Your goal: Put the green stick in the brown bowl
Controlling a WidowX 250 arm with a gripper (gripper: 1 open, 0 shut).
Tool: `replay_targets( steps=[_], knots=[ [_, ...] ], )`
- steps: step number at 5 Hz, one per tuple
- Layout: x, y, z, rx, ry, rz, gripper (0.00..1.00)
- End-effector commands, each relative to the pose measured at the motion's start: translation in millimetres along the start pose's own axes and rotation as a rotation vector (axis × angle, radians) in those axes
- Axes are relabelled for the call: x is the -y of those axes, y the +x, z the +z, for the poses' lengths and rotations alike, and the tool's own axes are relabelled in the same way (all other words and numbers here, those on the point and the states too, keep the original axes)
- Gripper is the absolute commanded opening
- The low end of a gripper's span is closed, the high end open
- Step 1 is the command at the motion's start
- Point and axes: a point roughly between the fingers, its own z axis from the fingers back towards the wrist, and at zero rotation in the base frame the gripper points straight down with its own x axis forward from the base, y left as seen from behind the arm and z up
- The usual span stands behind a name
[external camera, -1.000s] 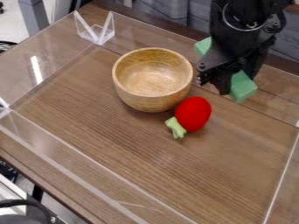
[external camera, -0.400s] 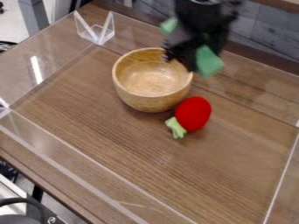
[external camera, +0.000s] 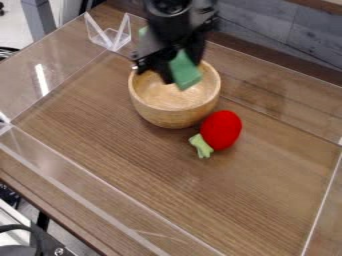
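Item: gripper [external camera: 175, 60] is clamping the green stick [external camera: 185, 70], hanging over the brown bowl [external camera: 150, 110] at far left. Lift is done; lowering and release are remaining.

On my desk [external camera: 120, 190]: one bowl [external camera: 175, 98], one green stick [external camera: 185, 68] in my one claw [external camera: 178, 62], one red strawberry toy [external camera: 218, 131], and one clear triangular stand [external camera: 110, 32] at the back.
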Motion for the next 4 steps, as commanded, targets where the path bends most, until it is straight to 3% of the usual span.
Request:
replay_targets(
  steps=[1,2,3,4],
  knots=[
    [16,0.3,-7.0,0.022,-0.091,-0.111,0.00],
    [41,-6.3,-7.4,0.041,-0.101,-0.147,0.00],
    [53,0.3,-5.8,0.077,-0.092,-0.129,0.00],
    [51,2.3,-17.3,0.119,-0.058,-0.061,0.00]
  ],
)
